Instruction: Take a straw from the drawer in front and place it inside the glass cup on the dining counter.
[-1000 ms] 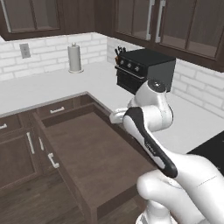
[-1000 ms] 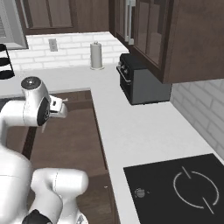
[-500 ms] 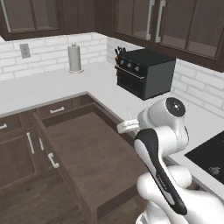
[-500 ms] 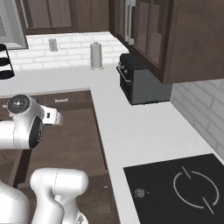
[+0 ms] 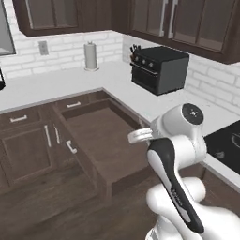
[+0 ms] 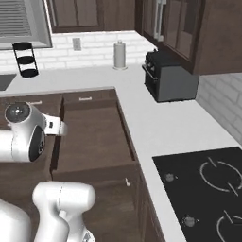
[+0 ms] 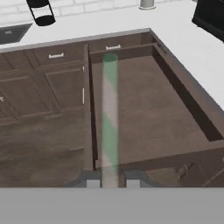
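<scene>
Pale straw (image 7: 109, 127) (seemingly) in clamped gripper (image 7: 109, 183)

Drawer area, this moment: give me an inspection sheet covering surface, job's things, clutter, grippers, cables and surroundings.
Surface: white L-shaped wall counter, paper towel roll and toaster oven near the corner.
Job's things: wide dark brown wooden drawer pulled open, its floor bare; thin pale translucent straw held between the fingertips, pointing away from the hand over the drawer.
Clutter: white paper towel roll, black toaster oven, black wire rack.
Grippers: gripper shut on the straw, above the drawer's front edge.
Cables: nothing seen.
Surroundings: black cooktop, dark upper cabinets, white brick backsplash.
</scene>
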Motion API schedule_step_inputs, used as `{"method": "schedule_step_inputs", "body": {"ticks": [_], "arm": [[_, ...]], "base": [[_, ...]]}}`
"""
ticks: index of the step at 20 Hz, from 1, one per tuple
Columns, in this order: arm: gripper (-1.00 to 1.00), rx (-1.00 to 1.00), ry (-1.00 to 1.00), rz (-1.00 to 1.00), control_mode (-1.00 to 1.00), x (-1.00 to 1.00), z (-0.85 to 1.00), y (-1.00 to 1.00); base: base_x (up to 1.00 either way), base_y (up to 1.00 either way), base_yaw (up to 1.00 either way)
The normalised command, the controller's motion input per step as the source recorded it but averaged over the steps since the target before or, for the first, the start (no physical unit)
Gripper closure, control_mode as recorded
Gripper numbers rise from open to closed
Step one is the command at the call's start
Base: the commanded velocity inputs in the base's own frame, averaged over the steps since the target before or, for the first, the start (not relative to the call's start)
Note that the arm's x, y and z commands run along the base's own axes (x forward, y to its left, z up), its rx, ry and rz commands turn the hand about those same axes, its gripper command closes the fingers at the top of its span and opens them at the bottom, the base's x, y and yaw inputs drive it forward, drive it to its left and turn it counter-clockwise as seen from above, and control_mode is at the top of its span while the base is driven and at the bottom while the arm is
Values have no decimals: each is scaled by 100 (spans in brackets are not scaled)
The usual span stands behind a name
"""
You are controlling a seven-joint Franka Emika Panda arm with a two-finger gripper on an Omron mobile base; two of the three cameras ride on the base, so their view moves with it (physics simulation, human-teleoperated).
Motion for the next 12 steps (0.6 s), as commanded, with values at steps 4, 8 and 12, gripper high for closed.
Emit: {"method": "schedule_step_inputs", "body": {"ticks": [4,8,12], "arm": [[100,0,0,0,100,0,0,0],[100,0,0,0,100,0,0,0],[100,0,0,0,100,0,0,0]], "base": [[-82,99,57],[-31,100,66],[-2,94,61]]}}
